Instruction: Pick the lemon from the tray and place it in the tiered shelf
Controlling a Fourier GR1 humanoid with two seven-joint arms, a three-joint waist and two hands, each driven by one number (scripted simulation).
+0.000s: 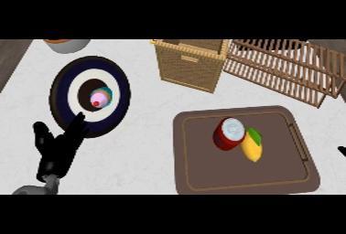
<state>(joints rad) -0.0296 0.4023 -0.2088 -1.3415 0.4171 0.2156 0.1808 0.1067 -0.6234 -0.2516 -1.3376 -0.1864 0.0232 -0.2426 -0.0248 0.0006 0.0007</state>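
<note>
One hand shows whole: the left hand (59, 147), fingers straight and spread upward, holding nothing, resting at the lower left with its fingertips over the edge of the dark plate (90, 95). Right hand (342, 151): only a black tip at the right edge; cannot tell how its fingers are set.

Lemon (253, 145) lies in the brown tray (202, 178), touching the red can (229, 133) on its left side. Neither hand is on it.

Tiered shelf (287, 68), of wooden slats, stands beyond the tray at upper right, beside the wicker basket (190, 61).

Step, as judged: pick not yet begun. Next move calls for the right hand to come over the tray and close round the lemon from the side away from the can, so the can is not nudged.
</note>
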